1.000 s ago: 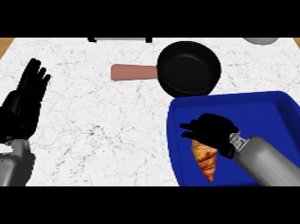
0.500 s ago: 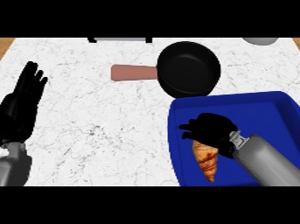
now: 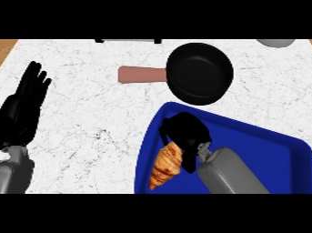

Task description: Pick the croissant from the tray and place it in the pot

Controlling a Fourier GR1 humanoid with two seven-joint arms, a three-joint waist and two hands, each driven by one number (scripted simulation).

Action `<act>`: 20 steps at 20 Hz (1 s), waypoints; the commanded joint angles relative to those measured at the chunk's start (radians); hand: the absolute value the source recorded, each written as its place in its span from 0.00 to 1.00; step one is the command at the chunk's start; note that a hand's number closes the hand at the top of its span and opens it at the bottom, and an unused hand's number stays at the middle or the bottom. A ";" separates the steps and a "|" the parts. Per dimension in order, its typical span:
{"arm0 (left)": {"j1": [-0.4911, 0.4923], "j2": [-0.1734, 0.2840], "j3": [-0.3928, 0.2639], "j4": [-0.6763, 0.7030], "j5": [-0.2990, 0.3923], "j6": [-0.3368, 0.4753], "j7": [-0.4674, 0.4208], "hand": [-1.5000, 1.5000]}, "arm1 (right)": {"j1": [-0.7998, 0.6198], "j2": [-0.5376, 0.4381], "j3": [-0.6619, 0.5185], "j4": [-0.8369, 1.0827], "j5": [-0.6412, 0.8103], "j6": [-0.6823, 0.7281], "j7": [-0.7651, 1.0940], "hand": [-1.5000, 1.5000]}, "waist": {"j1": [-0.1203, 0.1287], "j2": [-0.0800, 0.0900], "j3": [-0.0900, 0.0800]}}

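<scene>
right hand [image 3: 185,132]: over the far-left part of the tray, fingers curled downward at the croissant's far end; whether they already pinch it cannot be told, since the hand covers that end.
croissant [image 3: 166,166]: lies in the tray close to its left wall, just near-left of the right hand and touching or tucked under it at the far tip.
croissant long axis: runs near to far, leaning a little right at the far end, so the hand sits on the far tip, not the middle.
tray [image 3: 272,150]: blue, at the right-near part of the counter [image 3: 98,118]; the right forearm crosses it from the near edge.
pot [image 3: 200,73]: black and round, just beyond the tray's far-left corner, its reddish handle [image 3: 141,74] pointing left.
direction of carry: judged far and slightly right from the croissant, a short way over the tray's far rim.
nearer hand: the right by far.
left hand [image 3: 20,111]: resting at the left edge, fingers straight and up, well apart from the tray.
</scene>
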 commanded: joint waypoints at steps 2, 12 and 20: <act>-0.007 -0.011 -0.019 0.008 0.005 -0.014 -0.001 0.50 | -0.026 0.050 0.018 -0.065 -0.149 -0.153 0.299 1.00 | 0.044 0.002 0.001; -0.037 -0.012 -0.029 0.034 -0.017 -0.008 0.000 0.50 | -0.333 0.052 0.084 -0.244 -0.071 -0.611 0.843 1.00 | 0.037 -0.010 -0.004; -0.040 -0.022 -0.027 0.036 -0.019 -0.002 -0.001 0.50 | -0.635 0.052 0.141 -0.139 0.036 -0.721 1.222 1.00 | 0.023 -0.002 -0.003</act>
